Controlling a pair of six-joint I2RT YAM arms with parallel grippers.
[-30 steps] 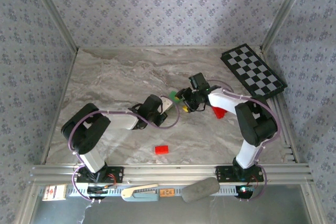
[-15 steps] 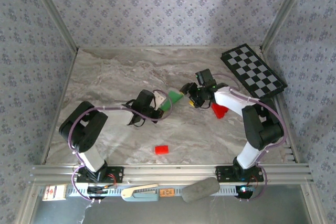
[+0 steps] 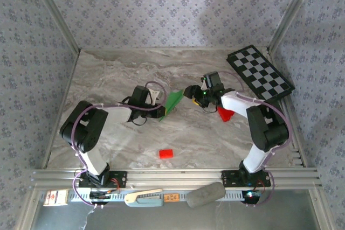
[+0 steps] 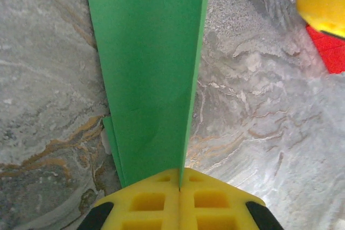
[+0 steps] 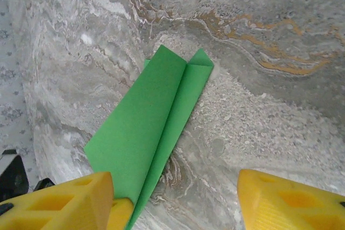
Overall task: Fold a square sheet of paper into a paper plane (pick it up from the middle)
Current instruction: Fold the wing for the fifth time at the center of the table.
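So the paper plane (image 3: 173, 102) is sitting out in the middle of the counter (image 3: 118, 74), well apart from the checkerboard (image 3: 260, 71) and on its near-left side. From overhead, its long axis is running diagonally. The wider end is pointing up toward the checkerboard's side and the narrower end is pointing away from it, into the left claw (image 3: 161, 112).

The left wrist cam is showing that claw (image 4: 179, 179) pinched tight on the plane (image 4: 148, 79), with the centre crease coming straight out between the yellow fingers. I can't tell if the free end is touching the counter or just hanging low over it.

The right claw (image 3: 191, 92) is hovering between the plane and the checkerboard. It's gaping wide (image 5: 172, 181) and gripping nothing, with the plane (image 5: 148, 127) lying just beside one finger.

The left arm is lying low and folded, forearm reaching toward the checkerboard's side. The right arm is bending at the elbow below the checkerboard, forearm reaching away from it.

A red wedge (image 3: 225, 113) is lying under that forearm, and a red block (image 3: 166, 153) is sitting further from the checkerboard, near the front rail.
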